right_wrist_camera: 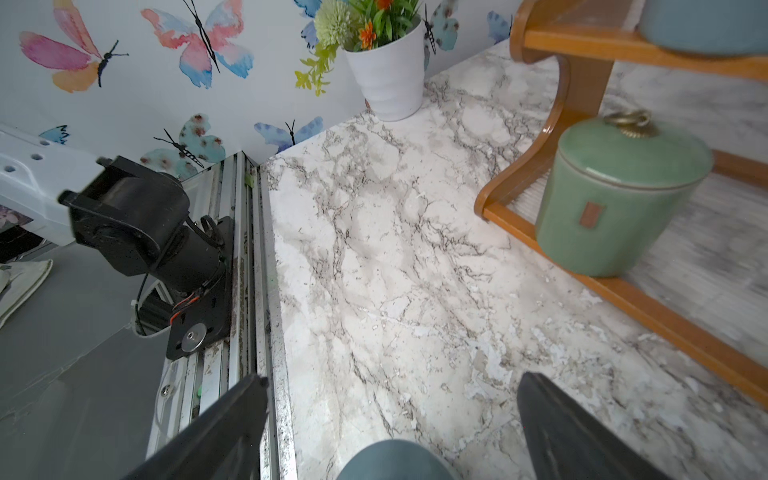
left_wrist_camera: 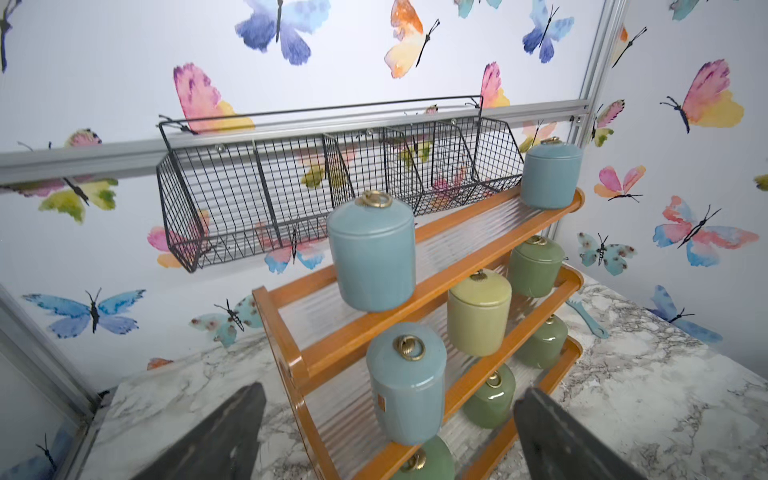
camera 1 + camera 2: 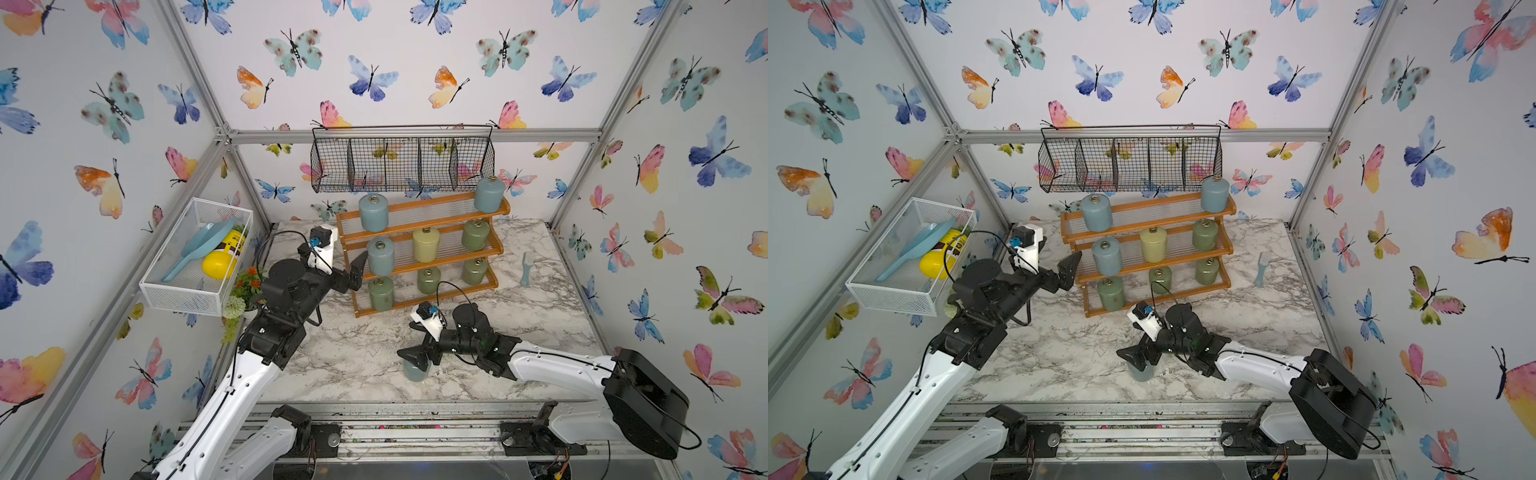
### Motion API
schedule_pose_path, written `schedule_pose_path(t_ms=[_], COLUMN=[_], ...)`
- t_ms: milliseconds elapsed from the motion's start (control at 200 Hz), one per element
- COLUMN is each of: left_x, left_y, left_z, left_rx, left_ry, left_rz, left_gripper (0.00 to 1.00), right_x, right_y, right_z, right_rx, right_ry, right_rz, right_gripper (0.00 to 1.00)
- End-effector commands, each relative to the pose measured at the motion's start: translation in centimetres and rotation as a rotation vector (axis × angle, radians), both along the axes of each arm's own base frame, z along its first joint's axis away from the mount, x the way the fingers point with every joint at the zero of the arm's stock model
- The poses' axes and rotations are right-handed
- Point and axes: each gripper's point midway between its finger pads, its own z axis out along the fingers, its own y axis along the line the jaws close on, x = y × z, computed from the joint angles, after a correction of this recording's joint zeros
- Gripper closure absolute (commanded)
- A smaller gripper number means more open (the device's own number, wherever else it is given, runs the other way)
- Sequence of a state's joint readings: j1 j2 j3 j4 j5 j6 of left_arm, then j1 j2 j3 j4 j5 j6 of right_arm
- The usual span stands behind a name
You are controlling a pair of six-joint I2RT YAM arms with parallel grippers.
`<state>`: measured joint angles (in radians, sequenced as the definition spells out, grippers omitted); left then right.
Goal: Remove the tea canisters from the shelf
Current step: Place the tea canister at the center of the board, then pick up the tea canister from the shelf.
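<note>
Hovering wide open beside the blue-grey canister [image 3: 380, 255] on the middle tier of the shelf [image 3: 415, 302], the left gripper [image 3: 358, 272] risks toppling that glossy jar if a finger clips it, while the right gripper [image 3: 415, 357], equally wide, hangs over a second canister [image 3: 414, 374] standing on the marble table [image 3: 353, 365]

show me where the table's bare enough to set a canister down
Bare marble lies before the shelf, between the left arm and the blue canister under the open right gripper. A second free patch is bordered by the shelf's right end, the comb and the right arm. Crowded: the left edge by the flower pot.
</note>
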<state>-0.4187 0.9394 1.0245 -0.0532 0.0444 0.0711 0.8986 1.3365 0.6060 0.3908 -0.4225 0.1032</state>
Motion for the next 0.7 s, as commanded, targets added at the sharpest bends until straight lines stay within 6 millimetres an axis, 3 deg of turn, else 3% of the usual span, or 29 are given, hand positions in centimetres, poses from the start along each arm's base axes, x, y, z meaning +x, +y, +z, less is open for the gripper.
schedule_pose_path(t_ms=[0,160,300,491,696], left_x=[1.5,4.4,6.1,7.2,7.8], left_y=[-0.4,-0.9,-0.4,0.3,0.6], left_z=[1.2,2.6,3.5,4.5,4.2], left_rx=[0.069,0.06,0.005,-0.048,-0.06], left_ry=[0.0,0.032,0.041,0.066,0.078], left_rz=[-0.015,-0.087,-0.199,-0.397,-0.56], left_gripper=[0.02,0.02,0.02,0.01,0.02], right_x=[0.6,1.4,2.1,1.9,2.0], right_y=[0.0,-0.3,-0.7,-0.3,-0.2], right_z=[1.5,2.8,2.5,2.4,2.5], right_rx=[-0.014,-0.016,-0.038,-0.031,-0.029], right_ry=[-0.035,-0.066,-0.063,-0.048,-0.044], right_rz=[-0.021,-0.066,-0.109,-0.095,-0.094], right_gripper=[0.0,0.0,0.0,0.0,0.0])
